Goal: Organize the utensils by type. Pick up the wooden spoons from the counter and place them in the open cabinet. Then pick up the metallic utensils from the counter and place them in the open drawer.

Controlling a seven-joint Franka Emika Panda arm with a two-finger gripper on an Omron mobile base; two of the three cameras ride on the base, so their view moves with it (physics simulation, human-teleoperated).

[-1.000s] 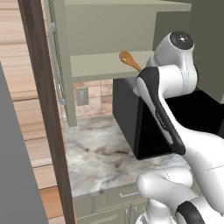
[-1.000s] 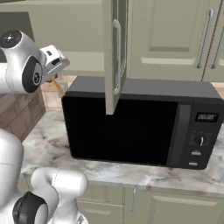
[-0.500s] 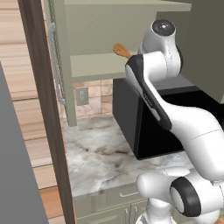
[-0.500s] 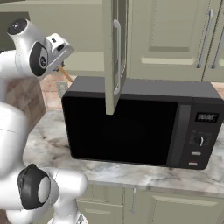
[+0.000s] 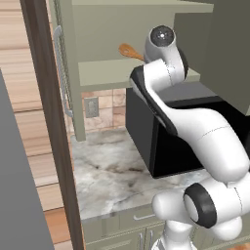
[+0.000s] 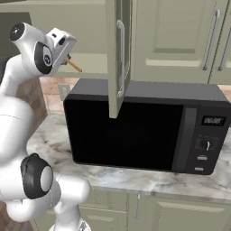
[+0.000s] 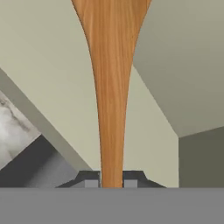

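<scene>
Spoon [image 5: 129,50] now risen into the cabinet [image 5: 110,73], above its shelf; fingers [image 7: 111,183] pinching the handle; risk: bowl striking the back wall, twisting loose.

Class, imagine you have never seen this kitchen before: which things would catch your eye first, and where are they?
First, the white robot arm, raised high with its gripper shut on an orange-tan wooden spoon, the spoon's bowl poking over the lower shelf of the open sage-green cabinet. Next, the big black microwave on the marbled counter below, with the cabinet's door hanging open in front of it.
</scene>
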